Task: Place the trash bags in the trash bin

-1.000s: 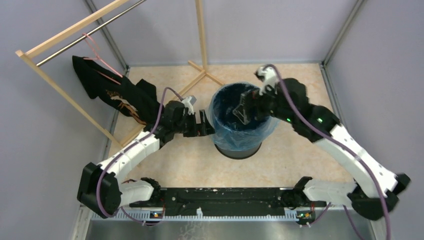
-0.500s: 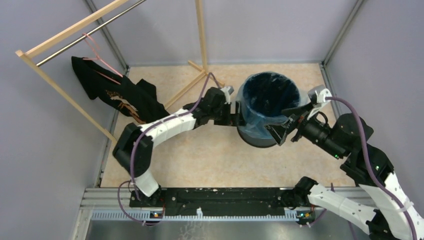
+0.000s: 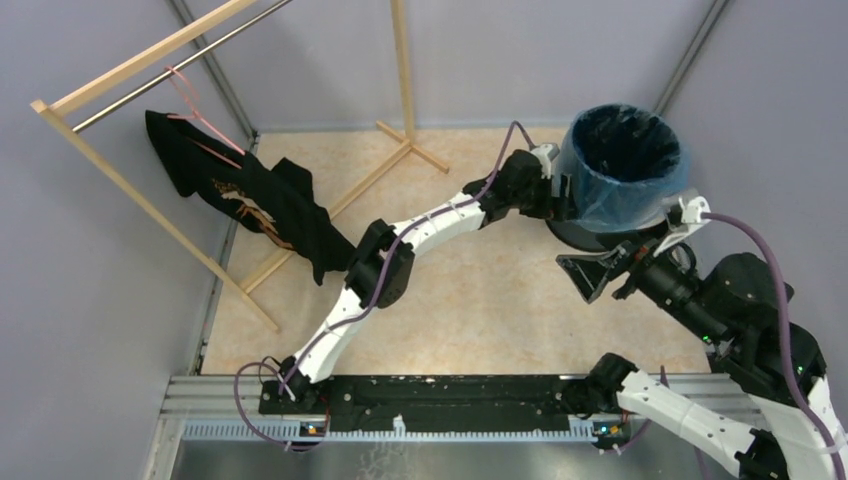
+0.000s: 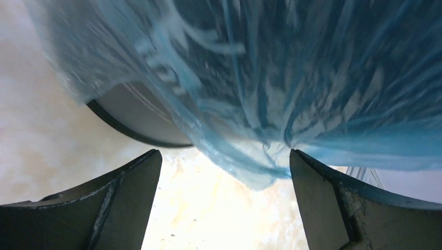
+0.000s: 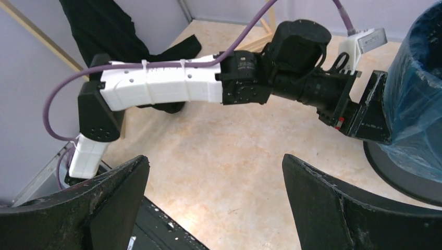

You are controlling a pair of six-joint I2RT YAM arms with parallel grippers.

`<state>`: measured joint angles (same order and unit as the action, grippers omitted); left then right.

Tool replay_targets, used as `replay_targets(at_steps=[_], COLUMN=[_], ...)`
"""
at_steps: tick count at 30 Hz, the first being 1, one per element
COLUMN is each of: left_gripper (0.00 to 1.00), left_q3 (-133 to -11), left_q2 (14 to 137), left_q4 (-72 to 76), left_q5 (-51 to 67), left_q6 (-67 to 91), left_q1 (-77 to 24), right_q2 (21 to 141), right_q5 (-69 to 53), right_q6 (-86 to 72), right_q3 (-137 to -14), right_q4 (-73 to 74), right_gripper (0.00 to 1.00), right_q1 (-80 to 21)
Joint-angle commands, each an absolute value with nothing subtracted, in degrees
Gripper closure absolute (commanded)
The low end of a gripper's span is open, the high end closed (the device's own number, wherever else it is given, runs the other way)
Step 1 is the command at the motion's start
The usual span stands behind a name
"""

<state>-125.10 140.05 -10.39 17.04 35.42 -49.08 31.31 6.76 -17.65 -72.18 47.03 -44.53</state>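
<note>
The dark trash bin (image 3: pixel 577 236) stands at the far right. The light-blue trash bag (image 3: pixel 622 203) lines it and is folded over the rim. My left gripper (image 3: pixel 562 197) is open at the bin's left side. In the left wrist view the bag's loose edge (image 4: pixel 250 166) hangs between the open left gripper (image 4: pixel 224 166) fingers, with the bin wall (image 4: pixel 138 112) above. My right gripper (image 3: pixel 588 275) is open and empty, high in front of the bin. The right wrist view shows the right gripper (image 5: pixel 216 172) over bare floor, with the bag (image 5: pixel 417 94) at the right edge.
A wooden clothes rack (image 3: pixel 150 55) stands at the back left with a black garment (image 3: pixel 250 205) and a pink hanger (image 3: pixel 190 95) on it. The right wall (image 3: pixel 760 130) is close behind the bin. The left arm (image 5: pixel 161 86) stretches across the floor.
The bin with its bag has moved from the middle to the far right. My left arm stretched out with it. My right gripper left the bin's rim and drew back, open.
</note>
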Motion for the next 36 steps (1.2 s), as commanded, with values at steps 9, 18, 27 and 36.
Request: replay_targets(at_steps=[9, 18, 27, 36], left_gripper=[0.02, 0.01, 0.01, 0.01], left_q3=[-111.03, -79.57, -79.13, -78.85], left_q2=[124.52, 84.12, 68.47, 50.72], left_q4=[-12.57, -14.28, -9.58, -11.26], left_q5=[17.06, 10.81, 10.13, 3.02], left_q6=[23.75, 16.46, 16.43, 7.8], left_q1=[-50.36, -50.28, -50.29, -50.36], right_q2=[28.12, 25.39, 31.19, 31.21], right_q5=[15.95, 22.84, 20.04, 17.03], right_q6=[-18.24, -13.83, -14.02, -16.41], right_q3=[-73.7, -76.12, -84.73, -87.78], right_q4=[50.03, 45.3, 47.8, 46.81], right_gripper=[0.01, 0.01, 0.01, 0.01], right_q1=[-45.35, -45.4, -45.35, -45.37])
